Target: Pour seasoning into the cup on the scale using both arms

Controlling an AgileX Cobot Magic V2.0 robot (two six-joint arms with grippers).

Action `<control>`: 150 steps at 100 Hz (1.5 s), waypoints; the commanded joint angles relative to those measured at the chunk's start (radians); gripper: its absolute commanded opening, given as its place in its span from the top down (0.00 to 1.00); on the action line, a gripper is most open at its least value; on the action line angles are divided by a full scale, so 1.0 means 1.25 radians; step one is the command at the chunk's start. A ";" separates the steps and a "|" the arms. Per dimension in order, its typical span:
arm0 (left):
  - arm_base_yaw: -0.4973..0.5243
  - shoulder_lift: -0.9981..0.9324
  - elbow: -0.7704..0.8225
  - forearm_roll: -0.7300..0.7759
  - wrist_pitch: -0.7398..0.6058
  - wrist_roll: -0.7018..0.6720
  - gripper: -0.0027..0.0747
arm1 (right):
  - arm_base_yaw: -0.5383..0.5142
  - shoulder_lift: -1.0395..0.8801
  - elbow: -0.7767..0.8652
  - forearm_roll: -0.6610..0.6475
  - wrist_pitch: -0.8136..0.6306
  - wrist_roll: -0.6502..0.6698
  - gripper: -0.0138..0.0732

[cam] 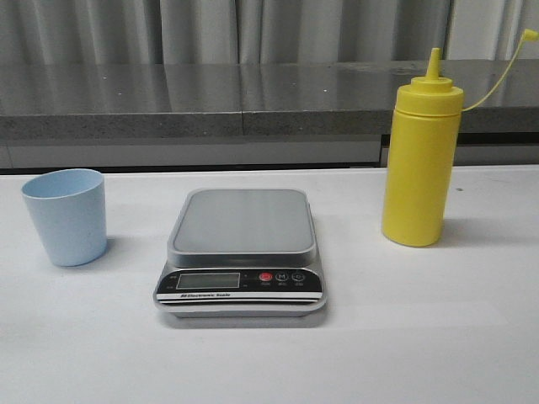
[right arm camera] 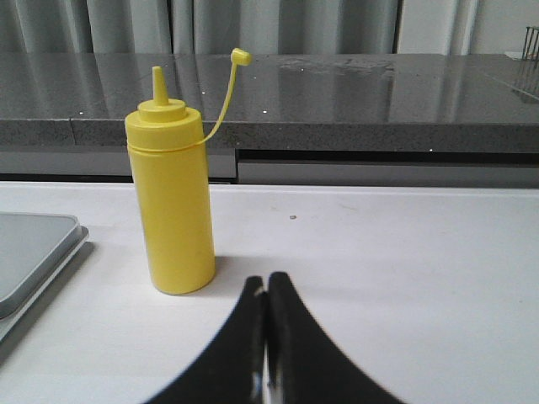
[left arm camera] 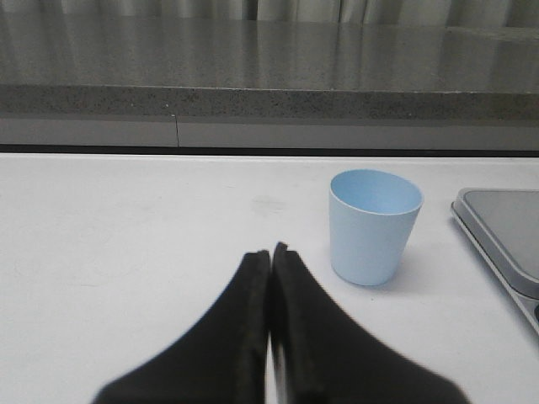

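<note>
Both empty: left gripper (left arm camera: 269, 252) and right gripper (right arm camera: 266, 282), jaws pressed together.

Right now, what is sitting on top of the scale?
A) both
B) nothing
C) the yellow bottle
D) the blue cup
B: the scale has a bare platform, with the cup standing to its left and the bottle to its right, both on the table.
</note>
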 commanded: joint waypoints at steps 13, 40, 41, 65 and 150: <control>0.001 -0.024 0.032 -0.007 -0.069 -0.001 0.99 | -0.005 -0.015 -0.014 0.001 -0.062 -0.006 0.92; 0.001 -0.024 0.032 -0.007 -0.101 -0.001 0.99 | -0.005 -0.015 -0.014 0.001 -0.062 -0.006 0.92; 0.001 -0.024 0.032 -0.007 -0.106 -0.001 0.99 | -0.005 -0.015 -0.014 0.001 -0.062 -0.006 0.92; 0.001 -0.022 0.010 -0.007 -0.204 -0.001 0.99 | -0.005 -0.015 -0.014 0.001 -0.062 -0.006 0.92; 0.001 0.628 -0.482 -0.023 0.134 0.003 0.80 | -0.005 -0.015 -0.014 0.001 -0.062 -0.006 0.92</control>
